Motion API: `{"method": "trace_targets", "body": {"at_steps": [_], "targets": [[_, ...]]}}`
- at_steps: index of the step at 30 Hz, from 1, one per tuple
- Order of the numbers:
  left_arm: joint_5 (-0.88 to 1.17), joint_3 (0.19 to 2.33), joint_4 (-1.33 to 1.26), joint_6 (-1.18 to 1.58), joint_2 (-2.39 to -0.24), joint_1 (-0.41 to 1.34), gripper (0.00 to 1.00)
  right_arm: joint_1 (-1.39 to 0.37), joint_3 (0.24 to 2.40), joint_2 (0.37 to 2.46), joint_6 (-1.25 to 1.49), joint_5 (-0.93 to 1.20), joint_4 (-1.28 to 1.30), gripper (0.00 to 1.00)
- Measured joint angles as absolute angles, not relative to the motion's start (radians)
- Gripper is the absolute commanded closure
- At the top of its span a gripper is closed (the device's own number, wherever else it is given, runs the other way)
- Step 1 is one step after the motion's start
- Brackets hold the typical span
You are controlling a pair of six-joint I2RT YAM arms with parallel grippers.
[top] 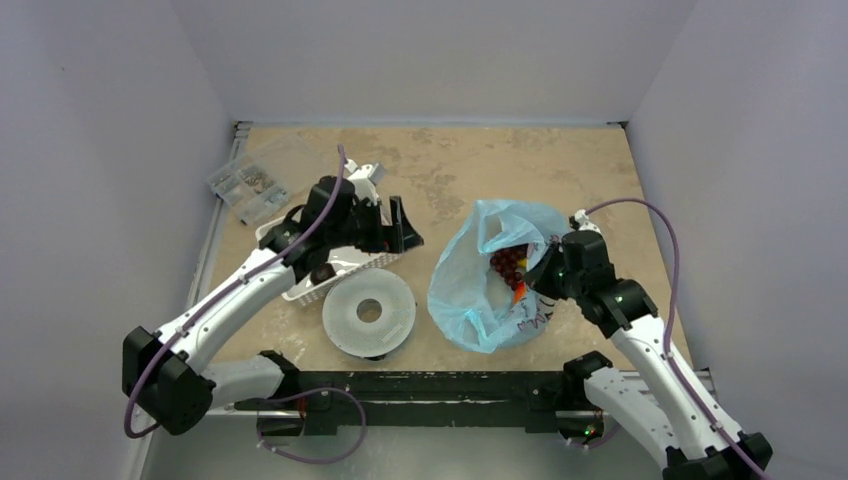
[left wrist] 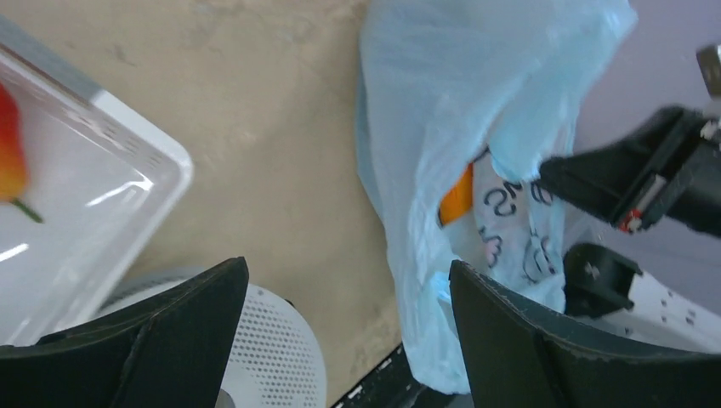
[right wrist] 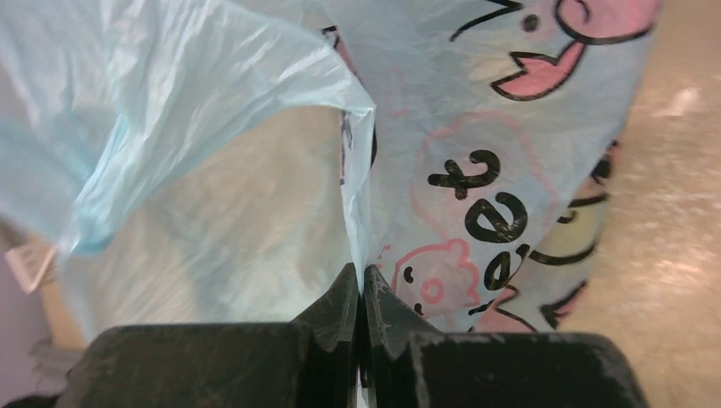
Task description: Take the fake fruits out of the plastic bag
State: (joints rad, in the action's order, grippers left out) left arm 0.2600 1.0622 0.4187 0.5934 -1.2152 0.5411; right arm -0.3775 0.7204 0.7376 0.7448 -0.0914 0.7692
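Top external view: right gripper (top: 546,264) clamps the rim of the plastic bag (top: 465,300), likely holding its mouth open; grapes (top: 507,262) sit inside; left gripper (top: 398,232), jaws apart, hovers beside the white basket (top: 350,266).

Mottled tan bench (top: 470,165), stone-look surface with paler worn patches. Plain lavender-grey walls (top: 430,50) close it in at the back, left and right. A black rail (top: 440,385) runs along the near edge. Light even and diffuse, shadows soft.

Light-blue bag (top: 460,300) with pink-and-black print; dark-red, perhaps purple, grapes (top: 508,262)
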Motion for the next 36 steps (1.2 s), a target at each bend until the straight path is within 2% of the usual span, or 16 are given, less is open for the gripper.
{"method": "trace_targets", "body": {"at_steps": [5,13,17,23,28,32,36], "targets": [[0.305,0.929,0.344,0.669,-1.122,0.658,0.13,-0.377,0.702,0.743,0.73,0.12,0.58,1.0],[0.281,0.957,0.331,0.694,-1.089,0.788,0.13,-0.379,0.702,0.774,0.729,0.326,0.395,1.0],[0.275,1.042,0.33,0.687,-1.155,0.856,0.18,-0.379,0.702,0.754,0.721,0.327,0.422,1.0],[0.252,1.19,0.362,0.658,-1.333,0.936,0.35,-0.379,0.702,0.702,0.712,0.265,0.569,1.0],[0.196,1.313,0.436,0.615,-1.455,1.005,0.34,-0.379,0.702,0.664,0.715,0.192,0.714,1.0],[0.109,1.345,0.504,0.608,-1.44,1.038,0.31,-0.379,0.698,0.651,0.715,0.166,0.772,1.0],[-0.096,1.354,0.631,0.636,-1.355,1.041,0.31,-0.379,0.698,0.643,0.714,0.124,0.813,1.0]]}}
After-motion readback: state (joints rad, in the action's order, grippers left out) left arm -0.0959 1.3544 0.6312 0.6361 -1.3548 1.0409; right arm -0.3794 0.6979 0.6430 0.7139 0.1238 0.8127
